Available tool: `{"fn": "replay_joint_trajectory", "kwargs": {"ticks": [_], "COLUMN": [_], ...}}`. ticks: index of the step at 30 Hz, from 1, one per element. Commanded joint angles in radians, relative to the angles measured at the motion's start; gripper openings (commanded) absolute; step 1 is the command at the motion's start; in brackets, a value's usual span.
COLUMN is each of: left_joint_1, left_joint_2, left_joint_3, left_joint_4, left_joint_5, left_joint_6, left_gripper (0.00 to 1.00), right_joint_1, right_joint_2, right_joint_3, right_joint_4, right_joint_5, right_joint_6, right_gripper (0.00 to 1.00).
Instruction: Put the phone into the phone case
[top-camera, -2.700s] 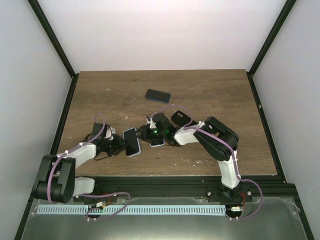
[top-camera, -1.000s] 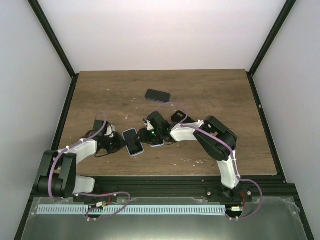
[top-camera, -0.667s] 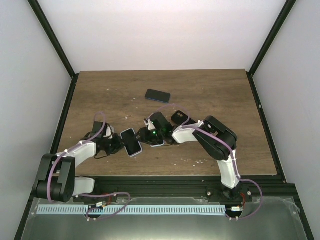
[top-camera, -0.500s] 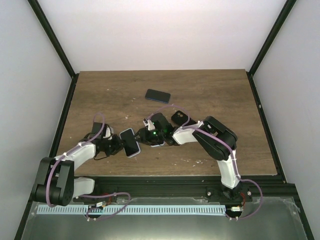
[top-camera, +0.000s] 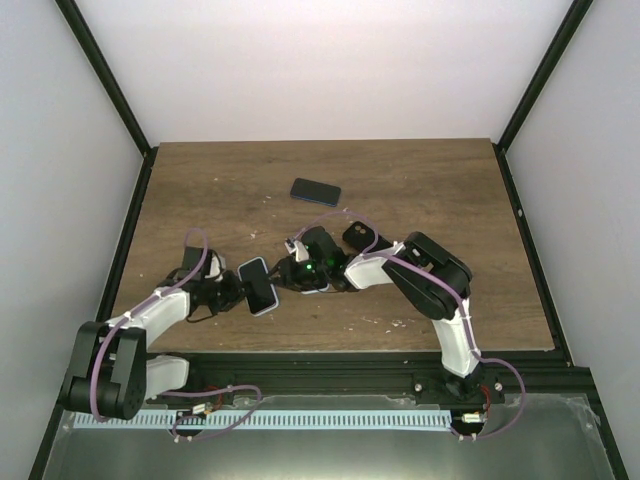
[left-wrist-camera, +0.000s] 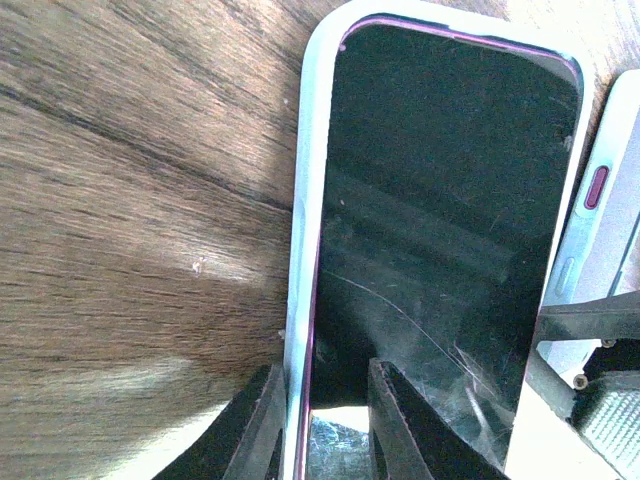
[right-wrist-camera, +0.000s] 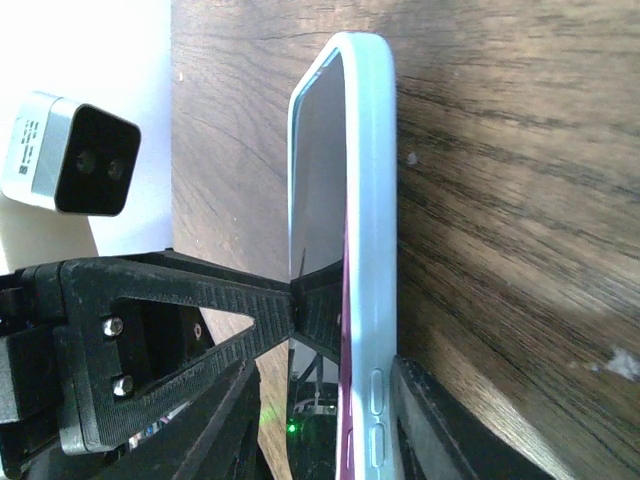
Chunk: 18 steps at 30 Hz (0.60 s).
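Phone (top-camera: 259, 286) slightly leftward (cased), between left gripper (left-wrist-camera: 330, 425) and right gripper (right-wrist-camera: 335, 430)

In the left wrist view the phone (left-wrist-camera: 440, 230) and its pale case (left-wrist-camera: 303, 250) run off the bottom edge between the left fingers (left-wrist-camera: 258, 432), so the lower end and the pads' contact are out of sight. Just right of those fingers a second pale-edged thing (left-wrist-camera: 600, 230) is cut by the right edge, phone or case untellable. In the right wrist view the phone's lower end drops out of frame between the right fingers (right-wrist-camera: 430, 440), and whether they press it cannot be told; from above, both sets of fingers are too small and dark to make out.
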Motion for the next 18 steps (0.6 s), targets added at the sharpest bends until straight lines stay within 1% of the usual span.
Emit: {"fn": "replay_joint_trajectory", "kwargs": {"ticks": [1, 5, 10, 16, 18], "left_joint_1": [-0.004, -0.004, -0.004, -0.004, -0.004], "left_joint_2": [-0.011, -0.028, -0.028, -0.034, -0.034], "left_joint_3": [-0.027, -0.036, -0.037, -0.038, -0.042], "left_joint_4": [-0.031, -0.021, -0.022, -0.012, -0.004], "left_joint_5": [0.012, 0.017, 0.019, 0.027, 0.025], "left_joint_6": [-0.010, -0.020, -0.019, -0.019, -0.018], "left_gripper": [0.25, 0.24, 0.24, 0.24, 0.24], "right_joint_1": [0.032, 0.032, 0.033, 0.035, 0.035], "right_joint_2": [0.017, 0.025, 0.034, 0.062, 0.070], "right_joint_3": [0.047, 0.052, 0.053, 0.096, 0.097], "right_joint_4": [0.080, 0.115, 0.151, 0.093, 0.120], "right_joint_5": [-0.093, -0.133, -0.163, -0.187, -0.210], "right_joint_6": [0.001, 0.009, 0.015, -0.008, -0.004], "right_gripper": [0.34, 0.29, 0.28, 0.29, 0.29]}}
